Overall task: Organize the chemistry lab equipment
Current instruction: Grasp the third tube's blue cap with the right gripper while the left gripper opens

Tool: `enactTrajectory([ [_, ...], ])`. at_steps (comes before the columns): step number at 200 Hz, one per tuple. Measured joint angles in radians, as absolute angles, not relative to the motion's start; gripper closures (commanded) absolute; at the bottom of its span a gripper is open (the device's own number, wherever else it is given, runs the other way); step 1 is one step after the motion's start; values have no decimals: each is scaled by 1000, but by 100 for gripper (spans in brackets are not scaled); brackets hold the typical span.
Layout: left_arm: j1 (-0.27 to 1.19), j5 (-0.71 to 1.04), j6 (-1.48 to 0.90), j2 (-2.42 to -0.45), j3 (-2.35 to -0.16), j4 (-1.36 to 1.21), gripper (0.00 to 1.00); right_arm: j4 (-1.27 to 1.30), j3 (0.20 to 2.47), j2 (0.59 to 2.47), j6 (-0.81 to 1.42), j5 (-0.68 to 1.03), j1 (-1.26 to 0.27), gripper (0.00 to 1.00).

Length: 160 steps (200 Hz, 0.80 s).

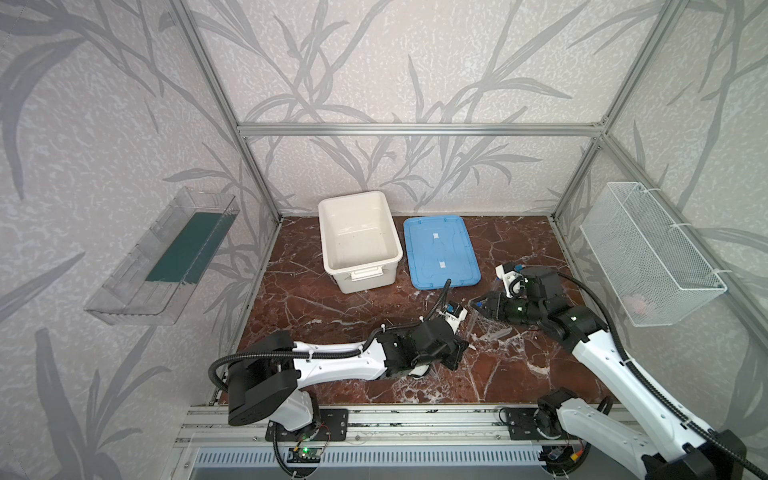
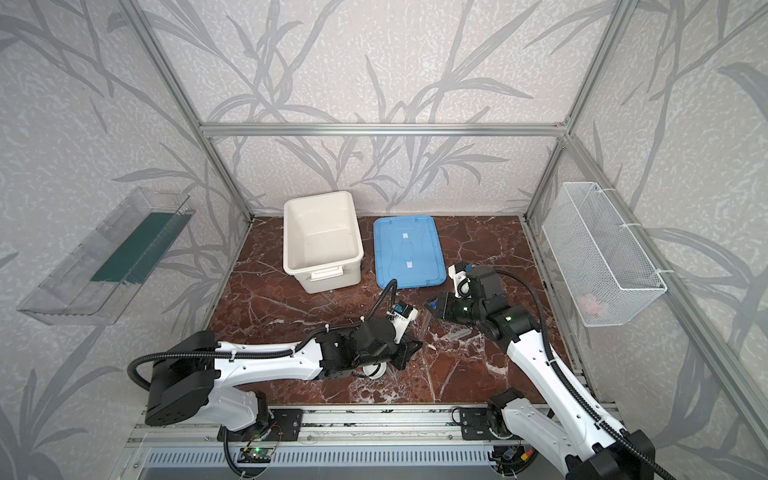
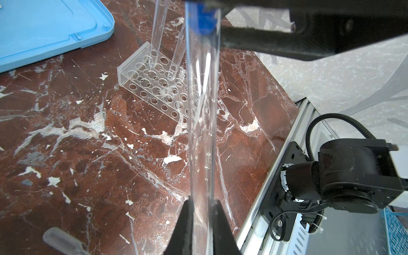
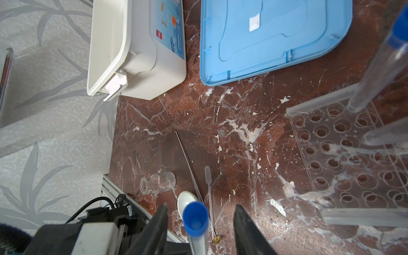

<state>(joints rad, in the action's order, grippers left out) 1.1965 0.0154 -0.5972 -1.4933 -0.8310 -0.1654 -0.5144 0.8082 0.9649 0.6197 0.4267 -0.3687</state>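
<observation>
The left end effector (image 3: pixel 202 203) gripped the test tube (image 3: pixel 201 132), its blue cap (image 4: pixel 195 217) sitting untouched inside the half-open right end effector (image 4: pixel 200 207)

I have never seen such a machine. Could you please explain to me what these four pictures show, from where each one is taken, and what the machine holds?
It is a robot with two arms working on a marble table. Two pictures look down on the whole scene from above. The other two come from a camera on each arm's wrist.

On the table stand a white tub and, beside it, a blue lid. Nearer the arms are a clear rack with two tubes standing in it, a small clear beaker, a white dish and a thin pipette.

The left hand grips a blue-capped test tube. The right hand is open, with its fingers on either side of that tube's cap, not yet closed on it.
</observation>
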Motion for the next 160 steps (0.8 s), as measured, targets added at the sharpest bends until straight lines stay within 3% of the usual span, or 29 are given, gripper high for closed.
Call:
enactTrajectory([
  [140,1197,28,-606,-1509,-829,-200,89,-431,744,981,609,428,-370,81],
  [149,1197,28,-606,-1511,-829,-200,85,-431,743,980,609,429,-371,81],
  [160,1198,28,-607,-1512,-829,-200,68,-430,743,979,609,430,-373,81],
])
